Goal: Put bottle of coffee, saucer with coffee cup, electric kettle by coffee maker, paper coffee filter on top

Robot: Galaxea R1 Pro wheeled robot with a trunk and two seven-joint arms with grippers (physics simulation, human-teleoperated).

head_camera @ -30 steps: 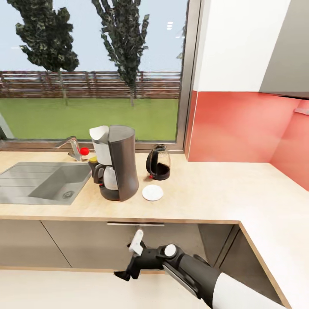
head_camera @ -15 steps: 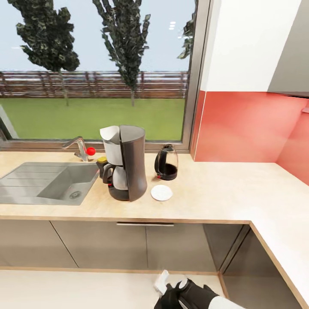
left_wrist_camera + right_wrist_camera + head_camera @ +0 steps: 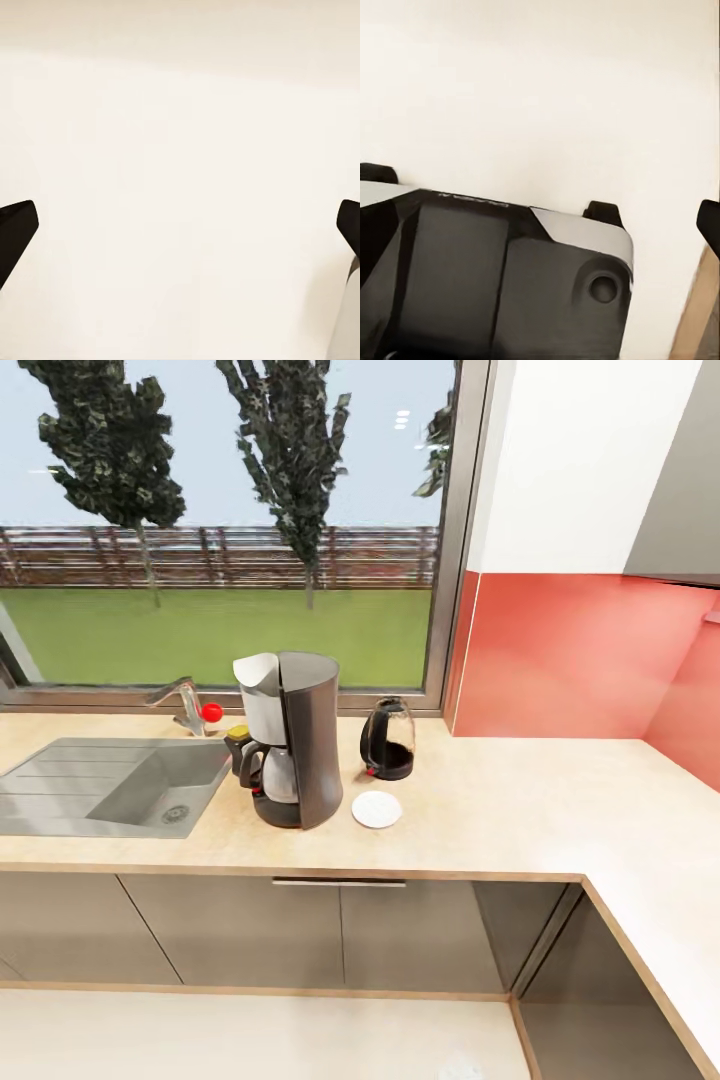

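Countertop (image 3: 500,810), saucer (image 3: 377,810) beside coffee maker (image 3: 293,740), grippers perhaps elsewhere

Black fingertips (image 3: 15,229); black base (image 3: 472,277) with silver-white trim.

A: Which items block access on the countertop (image 3: 500,810)?

B: The coffee maker (image 3: 293,738) stands near the middle, with the sink (image 3: 110,785) directly to its left. The kettle (image 3: 388,738) stands behind and to its right, against the window sill. The saucer (image 3: 377,810) lies just beside the coffee maker's base, in front of the kettle.

A: Where is open surface?

B: Right of the kettle and saucer, through to the corner by the red wall (image 3: 570,660). The front strip ahead of the coffee maker is also unobstructed.
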